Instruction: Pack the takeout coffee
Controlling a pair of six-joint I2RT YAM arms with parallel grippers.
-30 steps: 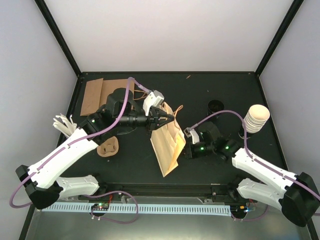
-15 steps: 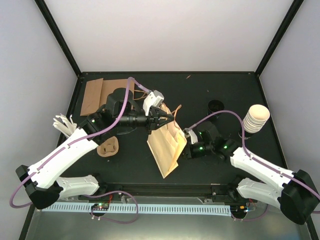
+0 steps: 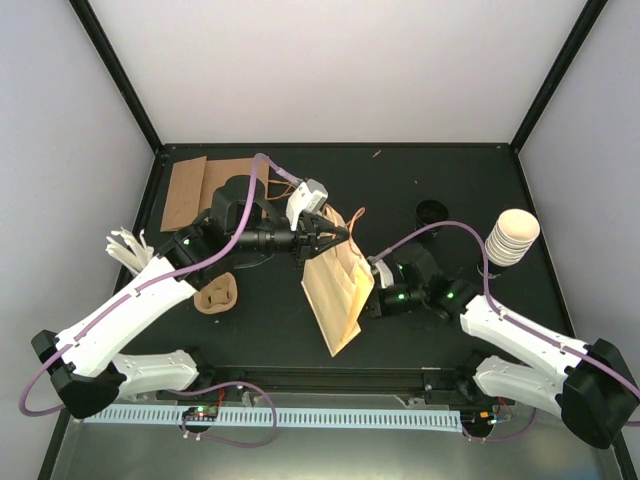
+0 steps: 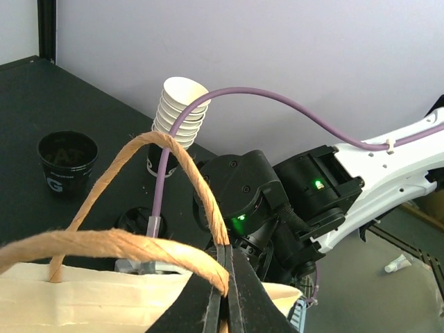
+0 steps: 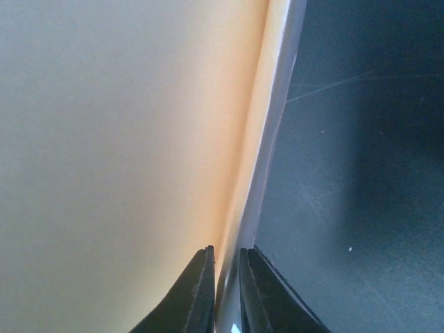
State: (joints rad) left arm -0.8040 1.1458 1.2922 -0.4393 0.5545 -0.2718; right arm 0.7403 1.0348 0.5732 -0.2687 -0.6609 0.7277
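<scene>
The cream paper bag [image 3: 335,290] stands tilted in the middle of the table. My left gripper [image 3: 345,233] is shut on its twisted loop handle [image 4: 191,177], pinched between the black fingers [image 4: 239,291]. My right gripper [image 3: 368,300] is at the bag's right side. Its jaws [image 5: 227,260] stand narrow with the bag's folded edge [image 5: 267,139] between them. The takeout coffee shows only as a stack of cream-white paper cups [image 3: 513,235] at the far right, and behind the right arm [image 4: 182,104] in the left wrist view. Neither gripper touches the stack.
A black cup [image 3: 431,212] sits behind the right arm, with a round black lid [image 4: 139,220] near the stack's foot. Flat brown paper [image 3: 188,190] lies at the back left. A tan cardboard piece [image 3: 217,295] and white items [image 3: 128,248] lie on the left.
The right gripper's jaws have narrowed onto the bag's edge. The bag's lower part shifted slightly left, then back. The left gripper has stayed shut on the handle.
</scene>
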